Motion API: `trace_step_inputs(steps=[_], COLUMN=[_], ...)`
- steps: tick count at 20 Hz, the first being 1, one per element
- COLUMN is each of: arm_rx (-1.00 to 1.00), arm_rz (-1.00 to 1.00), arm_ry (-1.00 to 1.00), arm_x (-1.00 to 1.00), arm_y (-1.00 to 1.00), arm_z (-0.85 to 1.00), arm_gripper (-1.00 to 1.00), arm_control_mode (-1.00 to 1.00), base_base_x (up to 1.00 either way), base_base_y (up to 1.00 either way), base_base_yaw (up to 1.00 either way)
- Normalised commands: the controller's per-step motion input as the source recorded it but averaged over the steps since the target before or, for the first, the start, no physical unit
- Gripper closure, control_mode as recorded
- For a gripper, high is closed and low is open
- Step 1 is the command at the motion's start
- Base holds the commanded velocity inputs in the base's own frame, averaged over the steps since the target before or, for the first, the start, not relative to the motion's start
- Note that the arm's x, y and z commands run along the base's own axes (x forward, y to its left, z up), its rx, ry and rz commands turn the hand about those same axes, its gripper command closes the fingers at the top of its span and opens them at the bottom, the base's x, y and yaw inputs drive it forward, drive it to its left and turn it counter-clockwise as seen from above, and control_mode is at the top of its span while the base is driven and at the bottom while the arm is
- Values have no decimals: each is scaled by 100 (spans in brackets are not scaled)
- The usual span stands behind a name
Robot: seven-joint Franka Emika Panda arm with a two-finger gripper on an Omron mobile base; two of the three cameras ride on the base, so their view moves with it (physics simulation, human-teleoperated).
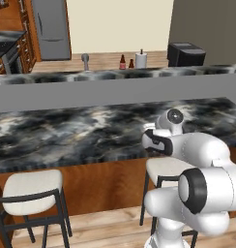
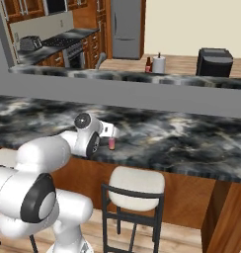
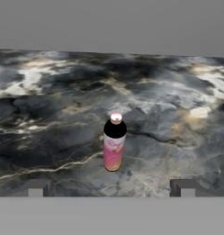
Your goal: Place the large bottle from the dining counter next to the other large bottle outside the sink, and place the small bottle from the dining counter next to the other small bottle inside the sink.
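Observation:
The small bottle [image 3: 114, 142], pink with a dark band and pale cap, stands upright on the marbled dining counter [image 3: 49, 114]. My gripper [image 3: 111, 189] is open just short of it, and the bottle is centred ahead between the two fingertips, untouched. In the right base view the small bottle [image 2: 111, 143] stands right beside my hand near the counter's front edge. On the far counter two brown bottles stand side by side, one taller [image 1: 122, 62] and one lower-looking [image 1: 131, 63]; I cannot tell which large bottle is which. The sink's faucet [image 1: 85, 60] shows; the basin and the other small bottle are hidden.
A white paper towel roll [image 1: 141, 59] stands right of the brown bottles, and a dark appliance [image 1: 186, 54] further right. A raised grey ledge [image 1: 115, 89] separates the two counters. Stools [image 1: 32, 186] [image 2: 137, 183] stand under the dining counter's front edge.

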Motion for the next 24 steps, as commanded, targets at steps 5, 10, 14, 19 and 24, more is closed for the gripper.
trace_step_inputs(steps=[5,10,14,19,24], arm_rx=[6,5,4,0,0], arm_rz=[0,0,0,0,0], arm_ry=[6,9,11,5,0], arm_x=[10,10,12,17,6], arm_y=[-11,-4,0,0,0], arm_z=[-8,-17,-24,-5,0], arm_gripper=[-100,-100,-100,-100,-100], arm_control_mode=[-100,-100,-100,-100,-100], base_base_x=[0,0,0,0,0], base_base_y=[0,0,0,0,0], base_base_yaw=[0,0,0,0,0])
